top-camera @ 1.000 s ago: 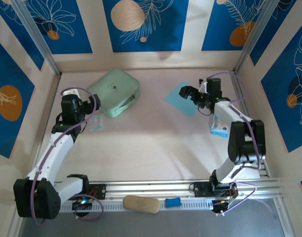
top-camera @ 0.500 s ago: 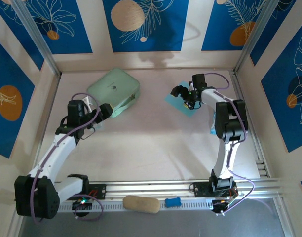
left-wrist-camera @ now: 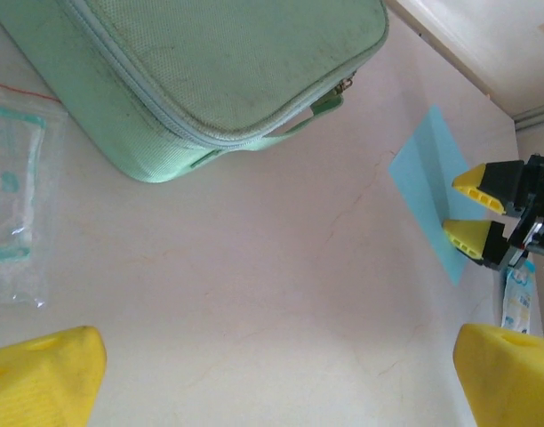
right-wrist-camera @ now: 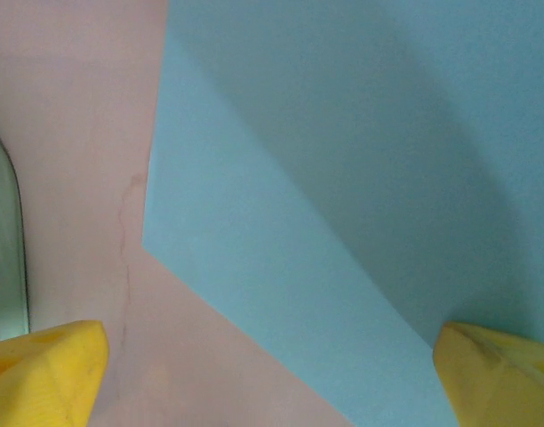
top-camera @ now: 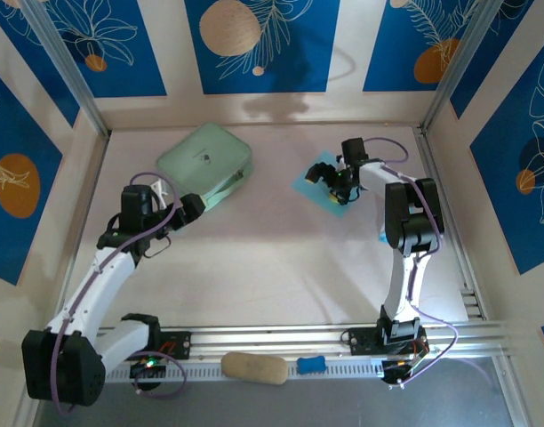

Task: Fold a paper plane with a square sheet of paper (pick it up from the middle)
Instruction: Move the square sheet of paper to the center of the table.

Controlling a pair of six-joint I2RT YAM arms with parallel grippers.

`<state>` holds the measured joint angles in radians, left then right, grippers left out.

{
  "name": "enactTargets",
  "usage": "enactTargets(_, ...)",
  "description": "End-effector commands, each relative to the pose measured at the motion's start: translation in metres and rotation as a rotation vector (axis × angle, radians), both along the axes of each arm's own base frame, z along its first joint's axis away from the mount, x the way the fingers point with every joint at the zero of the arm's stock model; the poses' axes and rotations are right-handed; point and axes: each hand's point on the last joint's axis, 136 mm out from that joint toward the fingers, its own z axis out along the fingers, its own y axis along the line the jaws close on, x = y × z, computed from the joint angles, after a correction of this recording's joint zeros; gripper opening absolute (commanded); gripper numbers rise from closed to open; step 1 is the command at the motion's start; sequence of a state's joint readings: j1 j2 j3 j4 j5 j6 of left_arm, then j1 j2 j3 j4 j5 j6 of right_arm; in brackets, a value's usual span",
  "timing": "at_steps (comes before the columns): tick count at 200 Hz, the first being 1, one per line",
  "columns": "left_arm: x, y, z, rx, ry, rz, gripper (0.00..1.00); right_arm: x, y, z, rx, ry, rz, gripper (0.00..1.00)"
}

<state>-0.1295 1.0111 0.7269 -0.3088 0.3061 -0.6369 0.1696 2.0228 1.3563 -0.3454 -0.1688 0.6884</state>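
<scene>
The square sheet of paper (top-camera: pixel 305 183) is light cyan-blue and lies flat at the back right of the table. It is also in the left wrist view (left-wrist-camera: pixel 425 182) and the right wrist view (right-wrist-camera: pixel 343 178). My right gripper (top-camera: pixel 329 185) hovers low over the sheet's edge, open wide, its yellow fingertips (left-wrist-camera: pixel 481 177) spread across it. In its own view the right gripper (right-wrist-camera: pixel 272 382) straddles the sheet's near edge with nothing pinched. My left gripper (top-camera: pixel 193 203) is open over bare table (left-wrist-camera: pixel 276 382), just in front of the mint-green case. The paper plane is out of view.
The mint-green case (top-camera: pixel 205 160) sits at the back left, its strap (left-wrist-camera: pixel 330 102) toward the centre. A clear plastic bag (left-wrist-camera: pixel 10 205) lies beside it. A small printed packet (left-wrist-camera: pixel 519 302) lies right of the sheet. A tan object (top-camera: pixel 254 367) and a blue one (top-camera: pixel 312 364) rest on the front rail.
My right gripper has moved left and down onto the sheet, staying open. My left gripper has swung right, ending in front of the case.
</scene>
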Motion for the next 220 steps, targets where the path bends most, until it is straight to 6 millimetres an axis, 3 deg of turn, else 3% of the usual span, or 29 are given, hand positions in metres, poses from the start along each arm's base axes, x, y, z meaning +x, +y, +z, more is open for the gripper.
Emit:
enactTargets(1,-0.007,-0.001,0.016,0.01,-0.03,-0.018,1.0,-0.07,0.028,-0.029,-0.002,0.168,0.117,0.96)
enactTargets(68,-0.018,-0.019,0.004,-0.082,-0.002,-0.074,1.0,-0.208,0.099,-0.032,0.054,0.189,0.358,0.94)
enactTargets(89,-0.018,-0.022,0.004,-0.082,0.0,-0.09,0.99,-0.237,0.12,-0.022,0.102,0.155,0.423,0.94)
enactTargets(115,-0.02,-0.032,0.006,-0.076,-0.017,-0.133,0.99,-0.23,0.135,0.014,0.151,0.028,0.452,0.95)
enactTargets(134,-0.022,-0.041,0.004,-0.074,-0.01,-0.165,0.98,-0.212,0.128,0.029,0.1,-0.041,0.421,0.95)
enactTargets(163,-0.025,-0.057,-0.004,-0.063,0.016,-0.21,0.99,-0.199,0.113,0.018,0.106,0.005,0.352,0.95)
enactTargets(201,-0.029,-0.076,-0.017,-0.005,0.044,-0.271,0.99,-0.207,0.113,-0.001,0.131,0.065,0.342,0.94)
enactTargets(220,-0.026,-0.071,-0.016,0.085,0.042,-0.288,1.0,-0.213,0.114,-0.011,0.127,0.098,0.348,0.94)
